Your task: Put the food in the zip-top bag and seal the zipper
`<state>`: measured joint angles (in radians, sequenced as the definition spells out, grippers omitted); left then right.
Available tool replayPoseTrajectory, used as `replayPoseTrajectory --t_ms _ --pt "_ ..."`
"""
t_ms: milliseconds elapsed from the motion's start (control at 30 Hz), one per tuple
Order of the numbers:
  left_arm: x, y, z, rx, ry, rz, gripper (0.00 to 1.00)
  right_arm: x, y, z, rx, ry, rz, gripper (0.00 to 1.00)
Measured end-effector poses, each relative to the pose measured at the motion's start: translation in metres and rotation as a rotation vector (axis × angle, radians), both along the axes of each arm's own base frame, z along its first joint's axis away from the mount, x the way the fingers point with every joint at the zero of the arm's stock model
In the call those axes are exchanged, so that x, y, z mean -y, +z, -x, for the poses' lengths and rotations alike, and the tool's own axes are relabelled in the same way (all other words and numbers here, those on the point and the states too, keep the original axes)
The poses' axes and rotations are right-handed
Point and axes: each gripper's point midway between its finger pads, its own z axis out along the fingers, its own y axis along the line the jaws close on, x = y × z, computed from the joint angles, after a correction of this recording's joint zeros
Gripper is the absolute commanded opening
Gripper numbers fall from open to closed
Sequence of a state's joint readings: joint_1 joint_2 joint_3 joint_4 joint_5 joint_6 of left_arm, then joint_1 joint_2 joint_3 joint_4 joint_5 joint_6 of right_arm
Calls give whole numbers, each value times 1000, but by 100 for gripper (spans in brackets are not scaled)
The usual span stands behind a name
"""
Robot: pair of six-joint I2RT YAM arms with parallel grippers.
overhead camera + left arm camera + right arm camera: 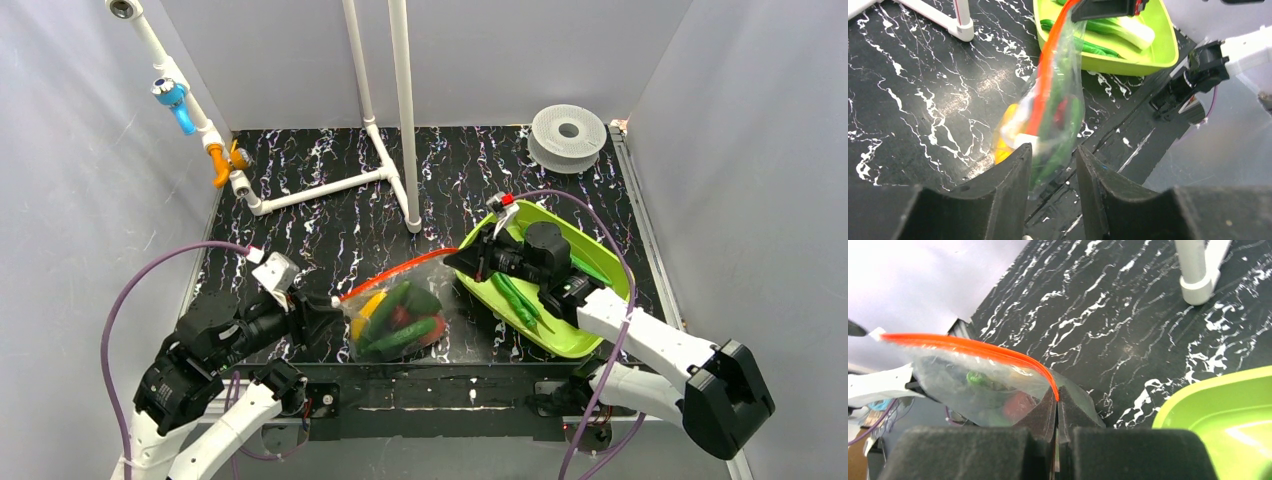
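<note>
The clear zip-top bag hangs over the table's front, holding a yellow piece, a red piece and long green vegetables. Its orange zipper bows loosely from the right gripper toward the left one. My right gripper is shut on the zipper's right end, beside the tray. My left gripper is open, its jaws apart on either side of the bag's left end; the white slider sits by the left finger. More green vegetables lie in the tray.
The lime-green tray stands at the right, under my right wrist. A white pipe frame and its posts occupy the back middle. A grey spool sits in the back right corner. The table's front edge runs just below the bag.
</note>
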<state>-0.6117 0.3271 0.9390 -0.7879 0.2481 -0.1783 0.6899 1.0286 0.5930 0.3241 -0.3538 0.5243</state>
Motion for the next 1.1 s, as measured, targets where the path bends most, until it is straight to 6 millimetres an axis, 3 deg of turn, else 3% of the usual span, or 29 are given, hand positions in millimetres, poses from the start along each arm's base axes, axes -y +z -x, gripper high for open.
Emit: replayPoseTrajectory --t_ms 100,267,500,733,833,967,1100 --pt "-3 6 -2 -10 36 24 65 0 -13 -10 -44 -47 30 1" --pt "-14 16 -5 -36 135 61 76 -10 -21 -28 -106 -118 76 1" --pt "-37 43 -4 -48 286 140 81 -24 -27 -56 -164 -185 154 1" --pt "-43 39 1 -118 351 196 83 -31 -42 -80 -223 -261 270 1" --pt "-43 39 3 -139 359 214 83 -27 -57 -86 -257 -303 338 1" --pt "-46 33 5 -171 384 213 84 -17 -81 -84 -299 -344 440 17" --pt "-51 32 7 -169 399 219 85 -10 -93 -79 -308 -346 529 25"
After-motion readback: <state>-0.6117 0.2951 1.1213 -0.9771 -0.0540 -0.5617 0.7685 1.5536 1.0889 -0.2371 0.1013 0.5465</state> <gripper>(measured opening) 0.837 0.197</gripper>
